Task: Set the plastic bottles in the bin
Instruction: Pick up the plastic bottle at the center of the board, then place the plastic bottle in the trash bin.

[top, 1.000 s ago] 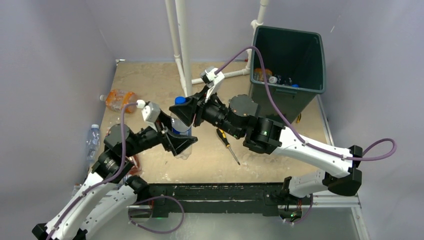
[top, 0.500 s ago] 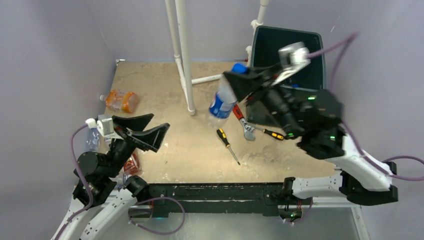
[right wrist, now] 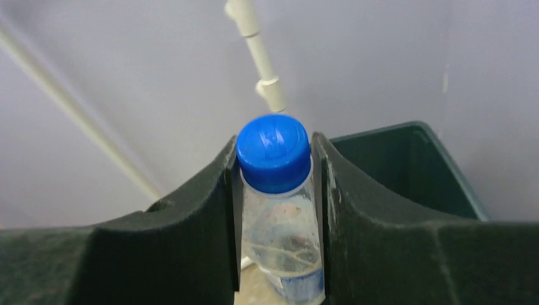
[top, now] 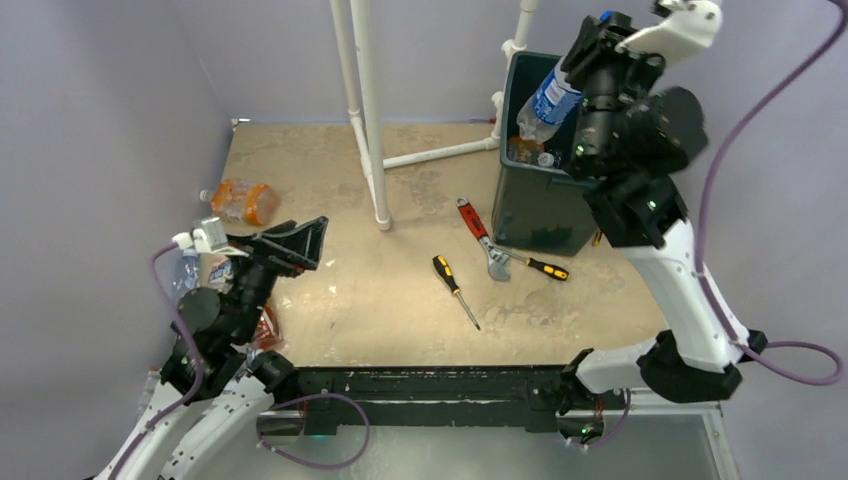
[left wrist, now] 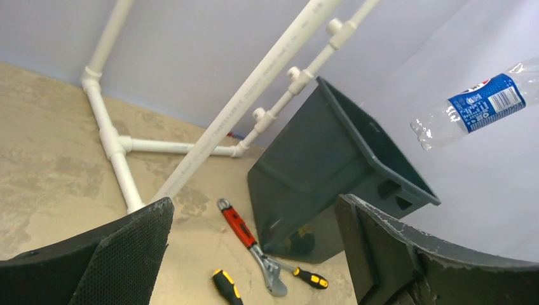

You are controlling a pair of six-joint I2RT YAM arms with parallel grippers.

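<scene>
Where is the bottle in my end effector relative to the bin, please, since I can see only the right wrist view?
Observer: In the top view, the bottle in the right end effector hangs tilted in the air, base lowest, over the left part of the bin opening.
Operator: Thank you. Are any other bottles lying outside the bin?
Observer: Yes, an orange bottle lies on its side near the left edge of the table, far from the bin.
</scene>
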